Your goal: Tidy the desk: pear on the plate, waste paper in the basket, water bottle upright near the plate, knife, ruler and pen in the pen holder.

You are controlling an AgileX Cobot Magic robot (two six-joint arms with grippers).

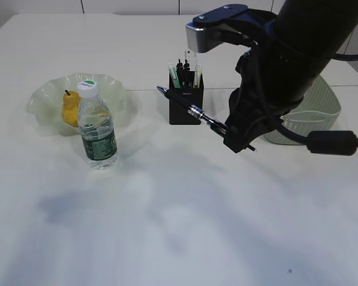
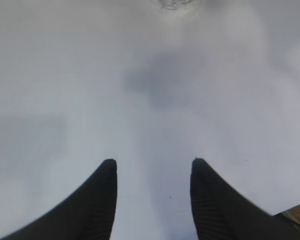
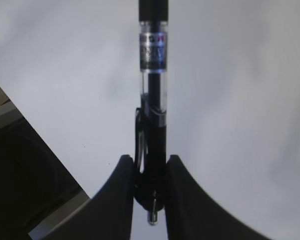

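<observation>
My right gripper [image 1: 235, 141] [image 3: 150, 162] is shut on the clip end of a black pen [image 1: 190, 109] [image 3: 153, 90]. It holds the pen in the air, slanted, its tip pointing up-left in front of the black pen holder [image 1: 185, 107], which holds several items. A yellow pear [image 1: 70, 108] lies on the pale green wavy plate [image 1: 41, 98]. The water bottle [image 1: 97, 131] stands upright in front of the plate. My left gripper [image 2: 152, 167] is open and empty above bare table; it does not show in the exterior view.
A pale green woven basket [image 1: 321, 107] stands at the right, partly hidden behind my right arm. The white table [image 1: 167, 226] spreads across the foreground.
</observation>
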